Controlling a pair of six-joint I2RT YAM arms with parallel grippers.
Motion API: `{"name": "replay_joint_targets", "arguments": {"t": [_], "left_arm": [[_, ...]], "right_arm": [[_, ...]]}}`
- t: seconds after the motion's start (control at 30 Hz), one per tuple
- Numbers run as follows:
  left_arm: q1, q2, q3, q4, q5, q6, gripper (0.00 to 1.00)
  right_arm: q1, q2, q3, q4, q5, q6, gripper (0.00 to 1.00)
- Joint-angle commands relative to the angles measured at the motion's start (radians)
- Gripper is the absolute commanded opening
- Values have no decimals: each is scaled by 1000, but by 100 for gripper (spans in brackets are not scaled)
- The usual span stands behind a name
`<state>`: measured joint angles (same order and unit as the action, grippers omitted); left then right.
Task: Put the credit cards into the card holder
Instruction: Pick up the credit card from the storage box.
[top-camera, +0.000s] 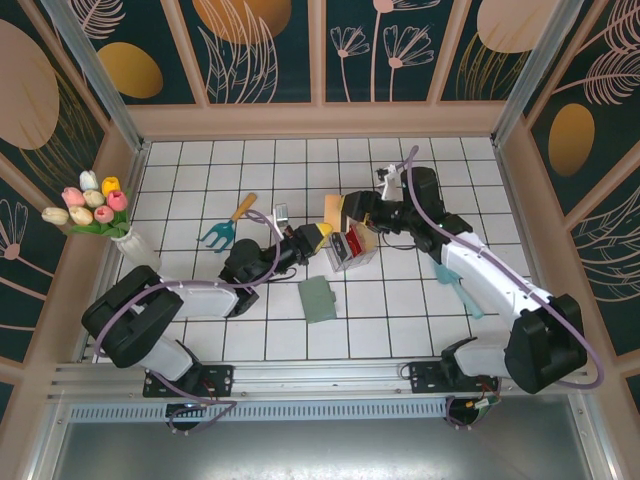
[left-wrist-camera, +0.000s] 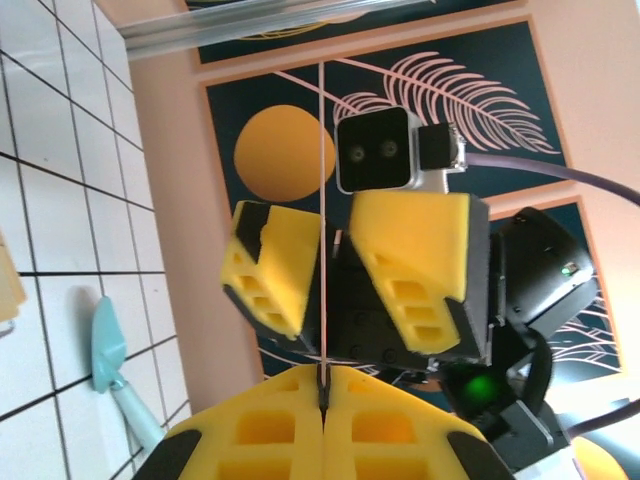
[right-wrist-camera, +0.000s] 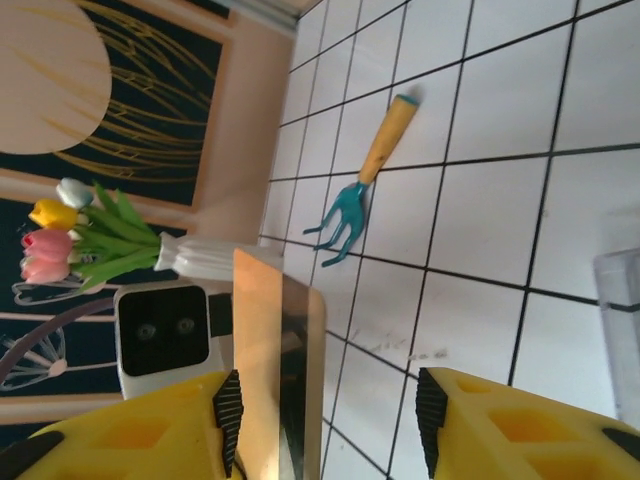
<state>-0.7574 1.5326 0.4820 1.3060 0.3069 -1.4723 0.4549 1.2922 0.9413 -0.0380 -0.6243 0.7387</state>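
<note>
Nearest, at the front edge of the white-tiled counter (top-camera: 262, 338), sit the two arm bases (top-camera: 192, 378). Just beyond them the sage-green card holder (top-camera: 318, 300) lies flat on the tiles, on its own, with neither arm touching it. To its right, close to the right arm's forearm, lies a teal trowel (top-camera: 455, 283). A little farther back stands a clear tray (top-camera: 345, 266) holding the other credit cards (top-camera: 351, 245), one red and one dark. Just beside the tray, towards the back, the two tools meet face to face. The left tool (left-wrist-camera: 323, 378) has its yellow pads (left-wrist-camera: 260, 430) pressed together on a tan credit card (right-wrist-camera: 255, 360), which its own wrist camera sees edge-on as a thin upright line. The right tool (right-wrist-camera: 330, 400) is spread wide, with one pad on either side of that card. The card stands close against one pad with a broad gap to the other, and I cannot tell whether it touches the near one. Farther left, a teal hand rake (right-wrist-camera: 350, 200) with a wooden handle lies on the tiles. At the far left, a white vase (top-camera: 137, 248) of tulips (top-camera: 90, 205) stands by the side wall. Behind everything run dark panels (top-camera: 265, 50) painted with pale leaves and orange discs.
</note>
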Motion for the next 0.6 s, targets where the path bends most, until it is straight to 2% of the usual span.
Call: {"name": "replay_joint_targets", "arguments": {"t": [0.0, 0.17, 0.27, 0.3, 0.33, 0.37, 0.43, 0.5, 0.53, 0.57], "left_arm": [[10, 18, -16, 119, 12, -58, 0], [10, 33, -30, 144, -2, -75, 0], [10, 41, -34, 144, -2, -82, 0], [10, 43, -35, 140, 0, -83, 0], [9, 43, -35, 131, 3, -82, 5], [10, 42, -37, 113, 5, -78, 20], [9, 25, -43, 52, 6, -62, 29], [9, -10, -56, -59, 2, -28, 52], [10, -45, -64, -150, -10, 7, 58], [7, -90, -71, -264, -32, 54, 59]], "right_arm": [[-15, -8, -28, 109, -104, 29, 44], [-28, -27, -40, 99, -120, 22, 25], [-31, -47, -51, 95, -117, 13, 7], [-32, -53, -55, 93, -118, 8, 5], [-32, -57, -58, 88, -117, 3, 5], [-32, -64, -59, 71, -115, -6, 4], [-33, -76, -61, 39, -103, -34, 3], [-32, -93, -63, -30, -53, -76, 1], [-26, -101, -62, -83, -2, -106, 2], [-13, -109, -61, -147, 71, -146, 2]]}}
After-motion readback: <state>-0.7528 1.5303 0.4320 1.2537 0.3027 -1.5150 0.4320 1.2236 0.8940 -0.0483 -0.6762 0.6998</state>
